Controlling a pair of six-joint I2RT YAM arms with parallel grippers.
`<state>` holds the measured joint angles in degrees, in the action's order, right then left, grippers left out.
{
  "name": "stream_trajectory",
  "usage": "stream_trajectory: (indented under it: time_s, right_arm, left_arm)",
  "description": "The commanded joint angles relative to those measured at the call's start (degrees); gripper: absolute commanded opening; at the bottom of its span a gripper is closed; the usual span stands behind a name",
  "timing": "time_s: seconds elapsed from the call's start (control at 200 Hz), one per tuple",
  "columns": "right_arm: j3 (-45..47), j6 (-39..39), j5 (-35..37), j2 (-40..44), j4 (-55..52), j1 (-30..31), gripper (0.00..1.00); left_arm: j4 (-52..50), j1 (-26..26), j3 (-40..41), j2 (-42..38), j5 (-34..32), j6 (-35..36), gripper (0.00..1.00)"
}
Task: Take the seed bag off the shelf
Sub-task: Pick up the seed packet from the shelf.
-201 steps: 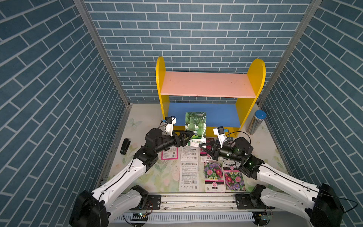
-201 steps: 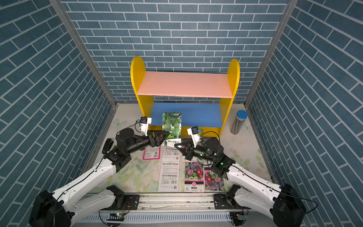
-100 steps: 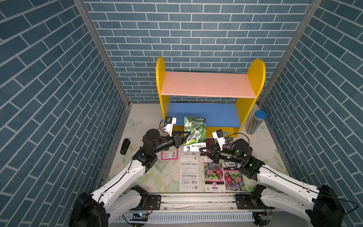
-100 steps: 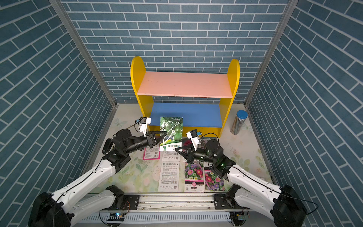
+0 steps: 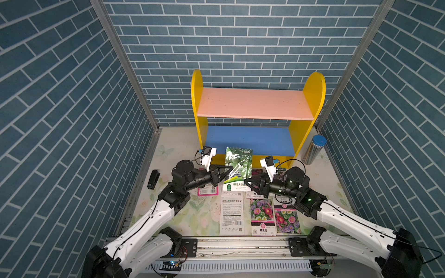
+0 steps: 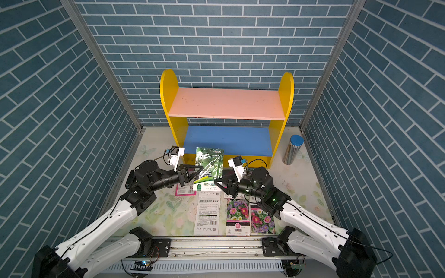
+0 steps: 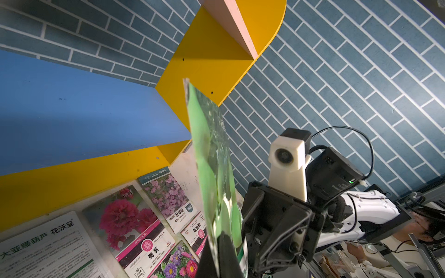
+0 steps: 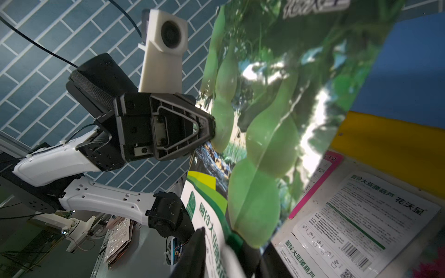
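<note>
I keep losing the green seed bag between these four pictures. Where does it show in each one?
In a top view: green seed bag in the centre, at the front edge of the blue lower board.
In a top view: same spot, before the blue lower board.
Left wrist: edge-on, a thin green strip beside that board.
Right wrist: face-on, filling the middle; board behind.
Shared landmark: the blue lower board.

Green seed bag [image 8: 265, 120]: the white band at its foot begins 圆铃大; the rest is blurred. White packet [image 8: 361, 216]: heading 圆铃大亚腰葫芦 花沃呈, small print too fine to read, a barcode and a QR code. Red-flower packet [image 7: 134, 228]: HOLLYHOCK and 蜀葵. Pink-flower packet [image 7: 168, 195]: FLOWERS SEED. Front flower packet [image 5: 262, 216]: 糖果菊.
</note>
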<state>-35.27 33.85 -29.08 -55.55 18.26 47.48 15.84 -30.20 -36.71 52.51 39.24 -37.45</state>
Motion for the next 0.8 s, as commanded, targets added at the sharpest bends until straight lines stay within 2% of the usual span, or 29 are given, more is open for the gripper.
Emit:
stream_trajectory:
  time_s: [0.0,0.39,0.53,0.575,0.655,0.795]
  right_arm:
    - [-3.3,-3.2,0.6,-1.1,-0.3,0.0,0.35]
    - [-5.7,-3.4,-0.2,-3.6,0.7,0.0,0.29]
    - [-5.8,-3.4,0.0,-3.7,0.5,0.0,0.14]
    - [-5.8,-3.3,0.0,-3.6,0.4,0.0,0.08]
    - [-5.3,-2.8,0.2,-3.6,0.6,0.0,0.00]
    - [-1.2,1.2,0.3,-4.3,5.0,0.1,0.00]
  left_arm:
    - [-2.6,-0.1,0.4,-1.8,1.1,1.9,0.00]
    - [-5.8,-0.1,1.6,-4.0,-0.3,3.0,0.00]
    - [-8.1,-0.1,0.9,-4.1,-1.9,4.1,0.00]
    - [-9.2,-0.1,0.5,-4.0,-2.8,4.5,0.03]
    - [-12.2,-0.1,-0.8,-3.8,-4.9,5.4,0.18]
    - [-23.4,-0.1,-6.1,-3.3,-12.3,9.1,0.72]
